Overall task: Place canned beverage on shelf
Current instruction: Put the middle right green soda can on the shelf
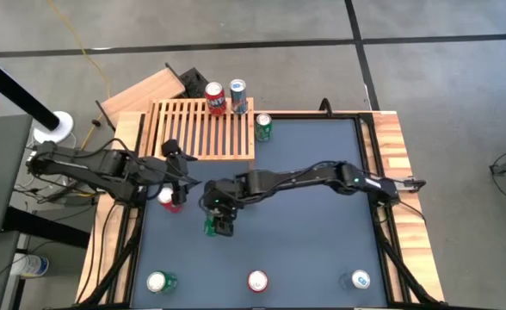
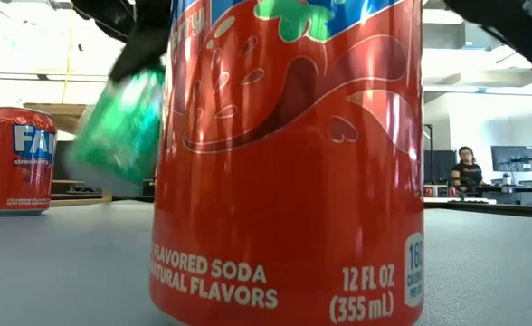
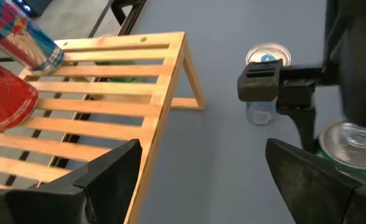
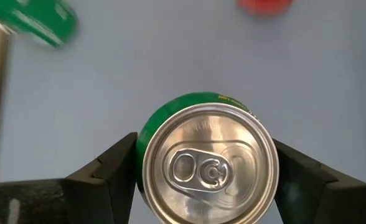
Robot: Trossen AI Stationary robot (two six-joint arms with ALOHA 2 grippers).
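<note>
One green can is held tilted between the two fingers of the right tool, just left of centre in the overhead frame; the wrist camera looks straight down on its silver lid, with a dark finger hard against each side, so the can reads as grasped, held clear of the blue tabletop. From there the slatted shelf lies toward the upper left of the overhead frame, a short way off, its long side running left to right and its slats running up and down it. Two cans, one red and one blue, already stand at its upper right edge, and a second green can stands on the tabletop just beside its right end. Judged from this, the coming move is a carry up-frame to a free stretch of slats. Closer to the shelf is the left tool, jaws spread and empty, beside a red can at left of centre. Three further cans line the bottom edge.
</note>
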